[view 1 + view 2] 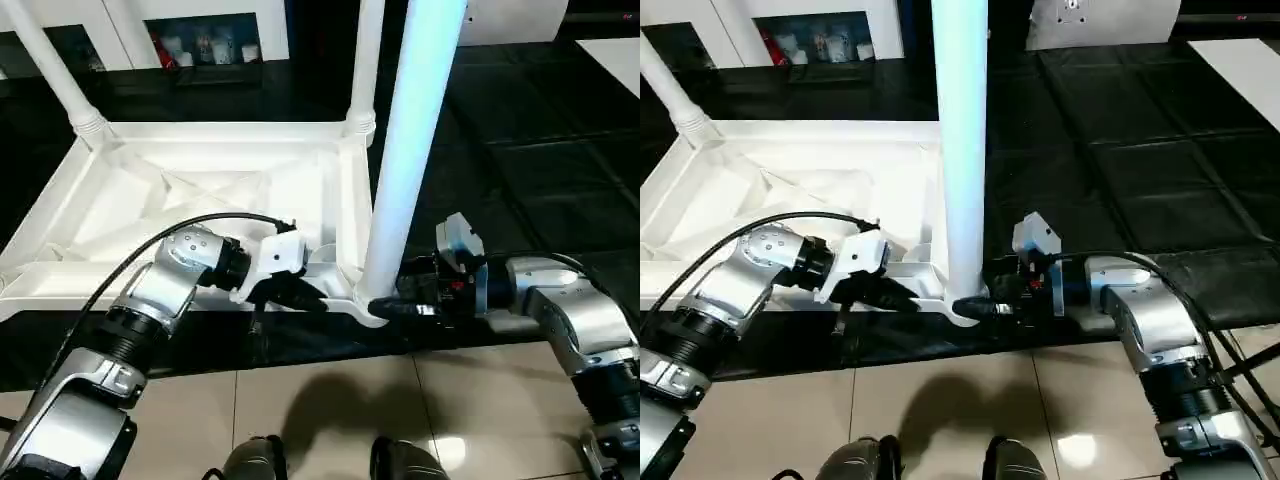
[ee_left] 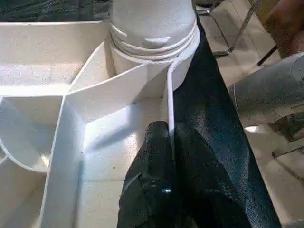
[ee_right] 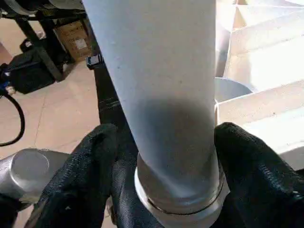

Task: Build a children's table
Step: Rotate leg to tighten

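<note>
The table top (image 1: 200, 190) lies upside down on the black bench (image 1: 540, 150). Left gripper (image 2: 168, 137) pinches its rim steady; right gripper (image 3: 166, 142), jaws wide, straddles the near-corner leg (image 1: 415, 150), probably seating it.

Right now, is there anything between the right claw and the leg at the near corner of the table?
Nothing visible. The right claw already has its fingers on either side of the leg, low down near its flared end, where it stands in the corner socket. The left claw pinches the tabletop rim beside it.
</note>
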Controlling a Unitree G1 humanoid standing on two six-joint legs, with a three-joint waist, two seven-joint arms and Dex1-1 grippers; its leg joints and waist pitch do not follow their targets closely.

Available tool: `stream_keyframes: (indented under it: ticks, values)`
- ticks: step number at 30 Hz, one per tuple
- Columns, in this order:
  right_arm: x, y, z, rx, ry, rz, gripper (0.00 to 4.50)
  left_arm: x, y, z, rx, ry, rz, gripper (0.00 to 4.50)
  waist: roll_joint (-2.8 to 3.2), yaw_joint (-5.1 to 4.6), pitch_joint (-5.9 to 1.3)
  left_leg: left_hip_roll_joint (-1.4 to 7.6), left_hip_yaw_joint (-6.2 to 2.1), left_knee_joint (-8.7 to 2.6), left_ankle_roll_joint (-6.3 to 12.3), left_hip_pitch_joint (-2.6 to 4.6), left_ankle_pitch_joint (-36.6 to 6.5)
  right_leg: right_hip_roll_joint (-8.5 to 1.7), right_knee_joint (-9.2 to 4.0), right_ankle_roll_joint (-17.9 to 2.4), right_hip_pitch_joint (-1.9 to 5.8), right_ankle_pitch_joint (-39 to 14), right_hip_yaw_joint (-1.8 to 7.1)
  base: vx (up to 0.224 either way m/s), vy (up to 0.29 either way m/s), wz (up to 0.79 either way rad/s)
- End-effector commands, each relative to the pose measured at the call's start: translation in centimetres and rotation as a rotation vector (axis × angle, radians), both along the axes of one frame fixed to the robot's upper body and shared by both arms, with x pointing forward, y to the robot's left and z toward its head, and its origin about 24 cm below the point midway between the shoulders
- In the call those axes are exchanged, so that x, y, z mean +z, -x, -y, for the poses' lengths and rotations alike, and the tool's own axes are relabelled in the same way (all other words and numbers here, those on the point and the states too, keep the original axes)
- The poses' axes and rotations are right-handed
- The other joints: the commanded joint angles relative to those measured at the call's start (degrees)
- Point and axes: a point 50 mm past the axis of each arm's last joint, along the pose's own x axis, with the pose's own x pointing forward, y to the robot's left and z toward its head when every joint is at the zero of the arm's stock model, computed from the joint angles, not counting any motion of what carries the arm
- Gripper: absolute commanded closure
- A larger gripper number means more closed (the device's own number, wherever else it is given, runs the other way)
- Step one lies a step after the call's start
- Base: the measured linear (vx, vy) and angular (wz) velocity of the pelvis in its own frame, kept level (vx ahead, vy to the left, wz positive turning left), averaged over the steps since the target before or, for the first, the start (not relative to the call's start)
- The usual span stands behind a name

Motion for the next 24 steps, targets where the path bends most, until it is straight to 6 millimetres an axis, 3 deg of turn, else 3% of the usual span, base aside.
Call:
stream_keyframes:
  ticks: [1,3,11,19,22,24]
  values:
    - [0.3,-0.1,-0.2,0.04,0.01,-0.001,1.47,-0.3,0.6,0.5,-0.084,-0.035,-0.012,4.5,-0.7,-0.32,-5.2,3.17,-0.78,-3.35,8.66,1.34,-5.0,-3.93,-3.2,-15.5,4.13,-7.2,2.8,0.0,0.0,0.0]
    - [0.3,-0.2,-0.1,0.045,0.011,-0.001,1.79,-0.3,0.6,0.5,-0.087,-0.036,-0.012,4.5,-0.69,-0.32,-5.14,3.2,-0.78,-3.37,8.71,1.37,-5.0,-3.87,-3.22,-15.5,4.04,-7.2,2.79,0.0,0.0,0.0]
    - [0.4,-0.2,-0.3,0.061,0.006,-0.005,2.38,-0.3,0.5,0.4,-0.084,-0.035,-0.01,4.5,-0.85,-0.24,-5.07,3.17,-0.73,-3.34,8.91,1.39,-4.9,-3.9,-3.31,-15.2,4.0,-8.1,2.8,0.0,0.0,0.0]
    - [0.2,0.5,-1.9,0.013,-0.056,-0.037,2.48,-0.1,0.3,1.0,0.0,0.03,-0.04,4.5,-0.62,-0.25,-5.03,3.22,-0.84,-3.45,8.6,1.39,-4.7,-3.83,-3.22,-15.4,4.04,-7.3,2.79,0.0,0.0,0.0]
    - [-0.3,0.7,-2.7,-0.034,-0.031,-0.02,2.49,0.1,-0.1,1.3,0.061,0.049,-0.03,4.5,-0.71,-0.5,-4.69,3.11,-0.79,-3.68,7.28,1.41,-7.1,-3.88,-3.8,-14.5,3.88,-11.3,2.81,0.0,0.0,0.0]
    - [-0.8,-0.2,-3.8,-0.213,-0.011,0.011,2.49,0.4,-0.8,2.2,0.169,0.089,-0.01,4.5,-0.74,-1.04,-4.43,2.89,-0.87,-3.93,5.07,1.49,-9.4,-3.85,-4.3,-13.1,3.75,-16.0,2.77,0.0,0.0,0.0]
